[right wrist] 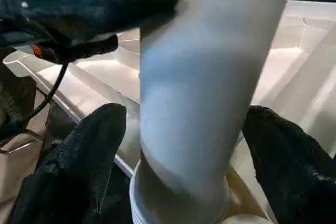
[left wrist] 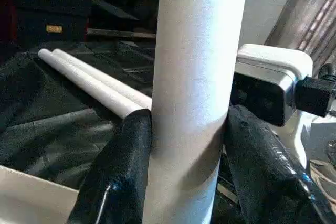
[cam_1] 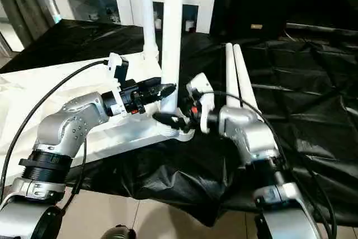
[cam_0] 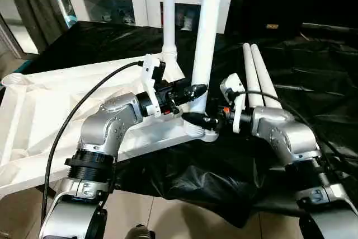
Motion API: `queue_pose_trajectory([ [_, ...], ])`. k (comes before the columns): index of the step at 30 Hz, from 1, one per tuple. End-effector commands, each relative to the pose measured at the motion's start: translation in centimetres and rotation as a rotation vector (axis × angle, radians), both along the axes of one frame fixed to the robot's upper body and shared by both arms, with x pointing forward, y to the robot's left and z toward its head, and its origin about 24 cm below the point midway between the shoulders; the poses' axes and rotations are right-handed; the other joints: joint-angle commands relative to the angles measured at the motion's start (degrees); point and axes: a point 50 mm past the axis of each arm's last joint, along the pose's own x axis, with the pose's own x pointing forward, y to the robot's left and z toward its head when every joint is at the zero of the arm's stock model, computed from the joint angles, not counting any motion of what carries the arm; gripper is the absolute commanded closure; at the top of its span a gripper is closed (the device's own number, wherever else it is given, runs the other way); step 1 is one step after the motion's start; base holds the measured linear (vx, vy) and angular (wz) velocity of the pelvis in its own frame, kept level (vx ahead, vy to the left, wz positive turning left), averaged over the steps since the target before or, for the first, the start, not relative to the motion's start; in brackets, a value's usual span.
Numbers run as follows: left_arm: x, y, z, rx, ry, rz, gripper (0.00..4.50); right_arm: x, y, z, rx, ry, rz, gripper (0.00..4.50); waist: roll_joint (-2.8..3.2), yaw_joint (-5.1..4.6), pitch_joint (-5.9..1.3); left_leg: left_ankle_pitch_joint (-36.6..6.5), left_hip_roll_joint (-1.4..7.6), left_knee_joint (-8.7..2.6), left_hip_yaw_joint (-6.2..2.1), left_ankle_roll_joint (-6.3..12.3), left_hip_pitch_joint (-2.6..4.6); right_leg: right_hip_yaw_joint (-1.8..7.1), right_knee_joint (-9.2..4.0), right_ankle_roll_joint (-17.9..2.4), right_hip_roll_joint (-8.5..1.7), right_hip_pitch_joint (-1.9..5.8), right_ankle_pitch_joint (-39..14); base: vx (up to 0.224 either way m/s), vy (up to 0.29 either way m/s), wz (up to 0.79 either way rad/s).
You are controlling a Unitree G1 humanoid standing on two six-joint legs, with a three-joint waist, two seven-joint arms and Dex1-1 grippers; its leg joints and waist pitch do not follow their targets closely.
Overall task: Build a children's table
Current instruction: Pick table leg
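the second leg (cam_0: 208,37) stands upright in the near corner socket of the upturned top (cam_0: 39,110) on the worktop (cam_0: 302,71) — left claw (cam_0: 193,92) pinching it, right claw (cam_0: 197,119) spread around its base — so next, i judge, it needs seating firmly before fetching the two spare legs (cam_0: 258,79).

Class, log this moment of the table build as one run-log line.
left gripper: shut on near leg | right gripper: open around its base | far leg: upright | spare legs: lying on cloth
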Motion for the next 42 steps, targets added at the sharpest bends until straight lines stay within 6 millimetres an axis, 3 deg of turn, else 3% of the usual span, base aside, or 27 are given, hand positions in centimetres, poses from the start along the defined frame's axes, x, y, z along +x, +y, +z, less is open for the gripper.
queue_pose_trajectory([
  [1,-0.20,-0.34,0.84,-0.009,-0.027,-0.039,2.59,0.47,-0.13,0.53,0.000,-0.006,-0.016,0.98,-0.49,-0.06,-5.46,-7.59,0.58,-3.25,0.46,1.18,1.21,2.08,-3.81,-13.50,-3.02,3.28,-0.25,0.000,0.000,0.00],
  [22,-1.09,-1.01,0.67,-0.002,-0.006,-0.130,2.59,0.52,0.10,-0.01,0.009,0.022,0.016,2.49,-0.13,-0.04,-5.42,-8.70,0.59,-3.29,0.42,0.80,1.25,2.05,-3.94,-13.60,-3.00,3.25,-1.16,0.000,0.000,0.00],
  [23,-1.08,-1.00,0.68,-0.001,-0.006,-0.130,2.59,0.54,0.09,0.00,0.010,0.019,0.015,1.96,-0.11,-0.03,-5.43,-8.83,0.62,-3.31,0.41,0.76,1.28,2.04,-3.90,-13.68,-3.00,3.22,-1.09,0.000,0.000,0.00],
  [24,-1.08,-0.99,0.68,-0.001,-0.006,-0.129,2.59,0.55,0.08,0.00,0.012,0.020,0.012,1.83,-0.13,-0.04,-5.40,-8.92,0.60,-3.31,0.42,0.75,1.27,2.04,-3.93,-13.68,-2.97,3.22,-1.12,0.000,0.000,0.00],
  [31,-0.98,-0.94,0.69,0.005,-0.008,-0.129,2.60,0.73,-0.01,0.00,-0.003,0.003,0.004,1.37,-0.21,-0.10,-5.41,-8.68,0.54,-3.30,0.45,0.80,1.26,2.03,-3.90,-13.83,-2.99,3.28,-0.91,0.000,0.000,0.00],
  [32,-0.98,-0.94,0.69,0.005,-0.008,-0.129,2.60,0.70,-0.01,0.03,0.000,0.005,0.007,1.78,-0.19,-0.07,-5.41,-8.85,0.60,-3.30,0.45,0.83,1.30,2.05,-3.94,-13.82,-3.01,3.25,-1.25,0.000,0.000,0.00],
  [34,-0.99,-0.94,0.69,0.004,-0.009,-0.127,2.60,0.70,-0.02,0.06,0.004,0.006,0.007,1.69,-0.25,-0.10,-5.41,-8.78,0.58,-3.29,0.46,0.94,1.27,2.04,-3.90,-13.82,-2.97,3.28,-1.02,0.000,0.000,0.00],
  [35,-1.01,-0.93,0.69,0.003,-0.009,-0.127,2.60,0.70,-0.03,0.06,0.005,0.007,0.007,1.97,-0.17,-0.10,-5.42,-8.78,0.62,-3.31,0.43,0.96,1.28,2.03,-3.89,-13.82,-3.00,3.25,-1.09,0.000,0.000,0.00],
  [42,-1.06,-0.90,0.61,0.002,-0.006,-0.125,2.60,0.85,-0.11,0.06,0.010,0.004,-0.001,2.47,-0.32,-0.09,-5.43,-8.54,0.61,-3.27,0.49,1.08,1.33,2.06,-3.89,-13.84,-2.99,3.18,-1.12,0.000,0.000,0.00],
])
